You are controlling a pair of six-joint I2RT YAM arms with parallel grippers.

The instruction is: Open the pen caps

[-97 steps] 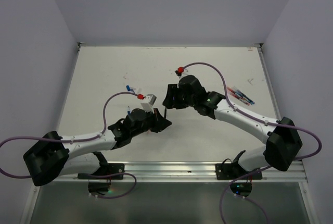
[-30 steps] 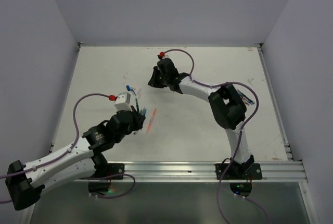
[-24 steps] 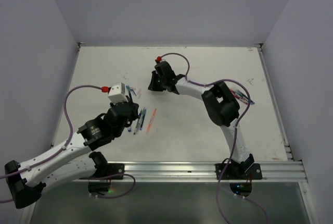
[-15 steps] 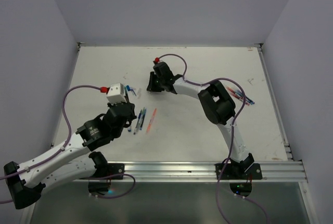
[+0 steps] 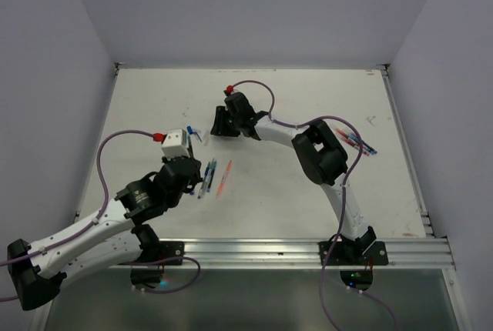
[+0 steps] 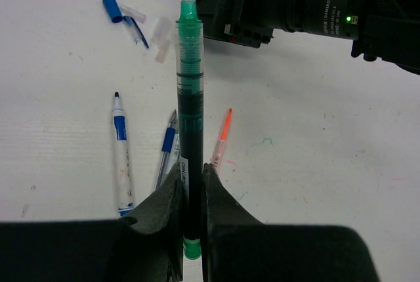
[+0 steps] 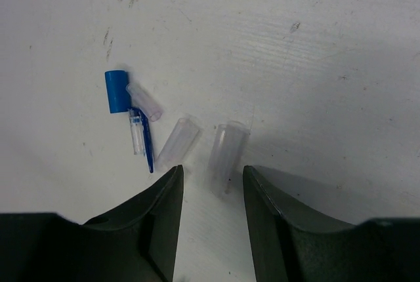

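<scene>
Green pen (image 6: pixel 189 108); blue cap (image 7: pixel 118 90); clear cap (image 7: pixel 228 147); orange pen (image 6: pixel 223 134); white table (image 7: pixel 308 59).

The white table (image 5: pixel 277 200) bears loose caps (image 7: pixel 176 141), uncapped pens (image 6: pixel 121 154) and, apparently, further pens (image 5: pixel 356 141) at right.

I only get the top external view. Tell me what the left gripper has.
Observer: The left gripper is shut on a green pen. The pen's cap is off and its bare tip points away from the gripper.
Operator: Now report the right gripper.
Observer: The right gripper is open and empty. A clear cap lies just ahead of it.
Operator: Say what lies near that cap.
Observer: A second clear cap and a blue cap, neither touching it.
</scene>
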